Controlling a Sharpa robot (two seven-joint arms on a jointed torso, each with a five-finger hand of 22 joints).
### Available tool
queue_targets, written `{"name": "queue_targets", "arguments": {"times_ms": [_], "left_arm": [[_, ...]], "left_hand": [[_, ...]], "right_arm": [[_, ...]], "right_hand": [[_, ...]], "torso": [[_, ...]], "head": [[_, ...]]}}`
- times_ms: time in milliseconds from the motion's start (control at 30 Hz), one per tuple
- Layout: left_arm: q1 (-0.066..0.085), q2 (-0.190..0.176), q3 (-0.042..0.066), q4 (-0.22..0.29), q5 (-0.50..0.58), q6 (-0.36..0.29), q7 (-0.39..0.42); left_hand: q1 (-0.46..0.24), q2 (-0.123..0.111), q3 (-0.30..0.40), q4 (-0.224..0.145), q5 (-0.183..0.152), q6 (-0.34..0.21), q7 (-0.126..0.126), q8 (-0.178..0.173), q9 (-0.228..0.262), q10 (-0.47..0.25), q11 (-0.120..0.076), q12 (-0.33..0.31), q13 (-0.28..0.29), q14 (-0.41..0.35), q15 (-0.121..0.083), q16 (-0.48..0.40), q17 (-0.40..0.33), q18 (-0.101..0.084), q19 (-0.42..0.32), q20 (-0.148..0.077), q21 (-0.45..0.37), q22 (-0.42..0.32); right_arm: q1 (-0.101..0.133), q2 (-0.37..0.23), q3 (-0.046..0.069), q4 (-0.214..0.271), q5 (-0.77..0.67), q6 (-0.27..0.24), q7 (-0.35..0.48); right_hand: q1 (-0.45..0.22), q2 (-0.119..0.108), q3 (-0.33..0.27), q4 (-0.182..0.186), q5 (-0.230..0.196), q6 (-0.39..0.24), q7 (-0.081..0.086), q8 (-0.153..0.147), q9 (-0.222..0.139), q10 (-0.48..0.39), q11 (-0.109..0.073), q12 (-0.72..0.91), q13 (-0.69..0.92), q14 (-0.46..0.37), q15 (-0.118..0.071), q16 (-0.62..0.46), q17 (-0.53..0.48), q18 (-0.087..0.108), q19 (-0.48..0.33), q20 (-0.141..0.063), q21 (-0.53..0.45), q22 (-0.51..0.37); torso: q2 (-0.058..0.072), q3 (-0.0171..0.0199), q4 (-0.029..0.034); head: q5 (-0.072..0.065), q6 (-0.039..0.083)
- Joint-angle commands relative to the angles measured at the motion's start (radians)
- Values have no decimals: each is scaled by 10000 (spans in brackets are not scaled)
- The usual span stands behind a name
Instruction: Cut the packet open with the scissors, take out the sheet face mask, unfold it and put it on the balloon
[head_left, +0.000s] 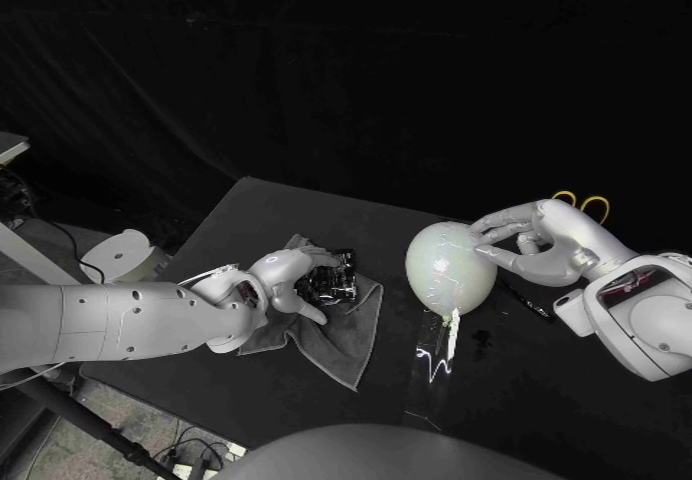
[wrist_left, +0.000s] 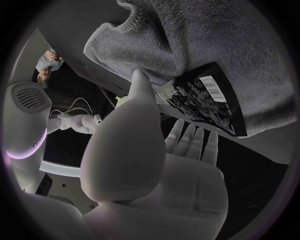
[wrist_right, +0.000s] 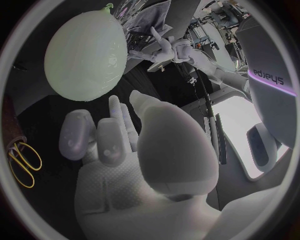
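Partly hidden behind your right hand (head_left: 531, 248), the scissors (head_left: 584, 205) appear as yellow loops; the right wrist view shows more of them. That hand is curled and empty, fingertips at the balloon (head_left: 450, 265); contact cannot be judged. Your left hand (head_left: 277, 282), fingers straight and apart, holds nothing over the barcoded packet (head_left: 329, 280) on the grey cloth (head_left: 339, 335). A pale strip (head_left: 437, 350) near the balloon is unclear.

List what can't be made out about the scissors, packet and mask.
Scissors: in the head view, the blades are hidden behind the right hand.
Packet: cut or not is unclear; the left hand covers part of it.
Pale strip by the balloon: too glary to identify as the mask.
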Motion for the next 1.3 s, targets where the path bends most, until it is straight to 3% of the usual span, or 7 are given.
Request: {"name": "queue_targets", "arguments": {"times_ms": [33, 333, 733, 967, 1300], "left_arm": [[-1, 71, 32, -55, 88, 86, -80], [0, 307, 124, -275, 453, 164, -33], [1, 563, 198, -561, 655, 1087, -642], [1, 650, 214, -754, 670, 1265, -771], [1, 702, 241, -886, 1012, 1405, -699]], "left_hand": [[15, 38, -29, -7, 28, -58, 511, -35, -9, 62, -76, -11, 7, 140, 11, 78, 27, 84, 122, 8, 85, 23], [183, 55, 183, -6, 35, -183, 550, -53, -40, 114, -10, 1, 15, 452, 81, 163, 113, 135, 445, 64, 198, 77], [312, 58, 190, -5, 40, -318, 742, -69, -74, -45, 137, -29, -4, 437, 181, 158, 97, 134, 523, 63, 242, 81], [368, 69, 255, -5, 41, -261, 768, -51, -50, 33, 157, -12, 7, 450, 183, 149, 99, 136, 428, 22, 206, 56], [852, 215, 822, -14, 44, -79, 849, 28, 21, 377, 229, 41, 40, 813, 223, 233, 193, 385, 744, -19, 301, 90]], "right_arm": [[-5, -13, 3, 22, -132, -9, -25], [-6, -43, 2, 42, -127, 4, -50], [-6, -40, 2, 63, -123, 65, -80], [-6, -53, 2, 67, -100, 86, -86], [-6, -63, 2, 72, -63, 108, -96]], "right_hand": [[-104, -10, 64, 24, -6, -53, 9, -46, -3, -80, -3, 1, 9, 45, 94, 47, 5, -78, -13, 74, 43, 253], [-104, -10, 64, 24, -6, -53, 9, -46, -3, -80, -3, 1, 9, 45, 94, 47, 5, -78, -13, 74, 43, 253], [-129, -2, 77, 24, 4, -42, 5, -33, 1, -61, -8, 12, 14, 38, 94, 58, 5, -76, -22, 79, 47, 261], [-129, -2, 77, 24, 4, -42, 5, -33, 1, -61, -8, 12, 14, 38, 94, 58, 5, -76, -22, 79, 47, 261], [-163, 9, 87, 32, 7, -30, 0, -21, 6, -43, -12, 21, 17, 34, 93, 75, 24, -77, -19, 83, 68, 281]], "torso": [[-5, -8, 2], [12, -6, -2], [-14, 3, -2], [-9, 2, -4], [2, 1, 11]], "head": [[-22, 12], [-17, -14], [11, -108], [31, -127], [17, -163]]}}
